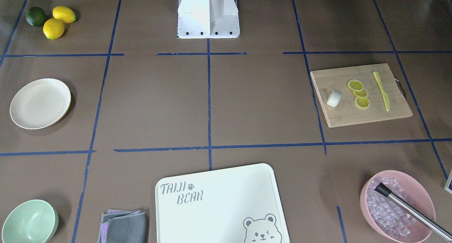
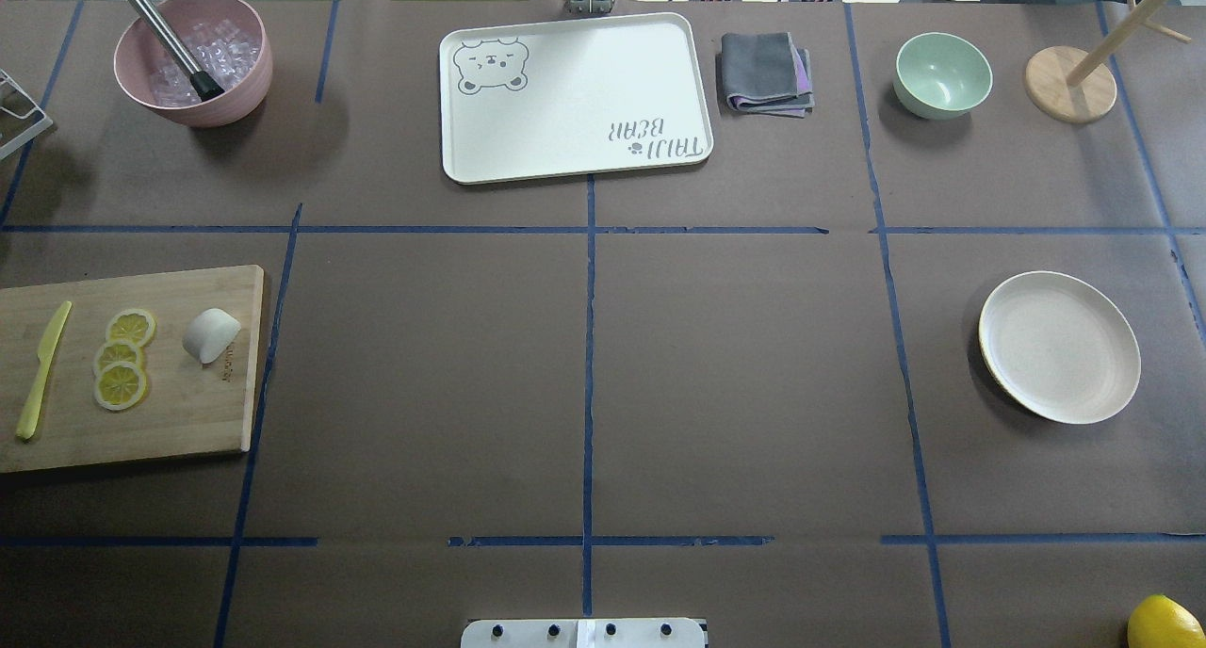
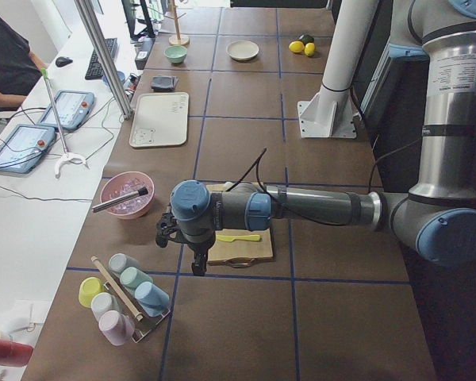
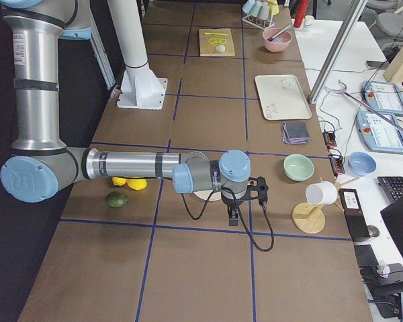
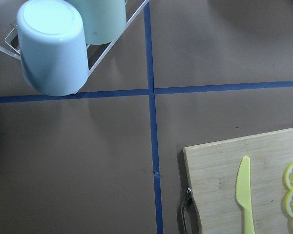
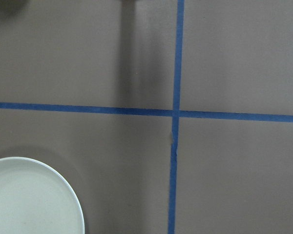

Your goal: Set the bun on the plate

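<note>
Overhead exterior shows the bun (image 2: 210,335) on the wooden board (image 2: 188,422) at left, the plate (image 2: 1060,347) far right; we should pinch its rounded sides gently, though we cannot tell whether the left gripper (image 3: 197,260) or right gripper (image 4: 234,213) is open.

Round cream-white plate (image 6: 29,200) cut off by frame edge. Left gripper (image 3: 197,268) and right gripper (image 4: 233,220): open or shut unclear.

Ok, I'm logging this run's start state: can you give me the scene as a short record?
bun: on the board, beside the lemon slices, ungripped
plate: empty, across the table from the board
board also holds: knife
left claw: raised near the board's knife end; open or shut unclear
right claw: raised near the plate; open or shut unclear
</note>
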You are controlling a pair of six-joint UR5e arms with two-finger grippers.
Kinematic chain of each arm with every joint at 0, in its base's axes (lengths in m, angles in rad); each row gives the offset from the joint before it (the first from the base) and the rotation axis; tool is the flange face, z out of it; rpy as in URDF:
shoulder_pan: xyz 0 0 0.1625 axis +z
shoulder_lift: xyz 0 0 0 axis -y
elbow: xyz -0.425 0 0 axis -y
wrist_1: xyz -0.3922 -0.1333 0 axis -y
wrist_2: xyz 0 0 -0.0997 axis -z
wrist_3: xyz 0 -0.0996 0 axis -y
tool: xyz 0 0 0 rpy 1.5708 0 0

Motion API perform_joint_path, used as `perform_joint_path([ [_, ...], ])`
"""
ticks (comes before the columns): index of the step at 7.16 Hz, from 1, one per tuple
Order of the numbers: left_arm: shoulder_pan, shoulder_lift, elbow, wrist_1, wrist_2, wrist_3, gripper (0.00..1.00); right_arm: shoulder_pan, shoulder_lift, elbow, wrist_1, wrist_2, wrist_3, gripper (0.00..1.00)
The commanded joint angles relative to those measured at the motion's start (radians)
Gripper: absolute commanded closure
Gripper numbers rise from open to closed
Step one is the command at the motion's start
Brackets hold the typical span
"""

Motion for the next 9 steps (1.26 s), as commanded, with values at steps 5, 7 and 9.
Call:
perform_joint_path([
  [5, -0.001, 0.000, -0.014, 0.000, 0.004, 0.000, 0.00, -0.369, -0.093, -0.001, 0.398, -0.164, 0.519, 0.00],
  [7, 0.000, 0.000, -0.015, 0.000, 0.005, -0.002, 0.00, -0.392, -0.130, -0.013, 0.400, -0.168, 0.521, 0.01],
  [9, 0.000, 0.000, -0.017, -0.002, 0.005, 0.000, 0.00, -0.403, -0.124, -0.035, 0.400, -0.164, 0.525, 0.02],
])
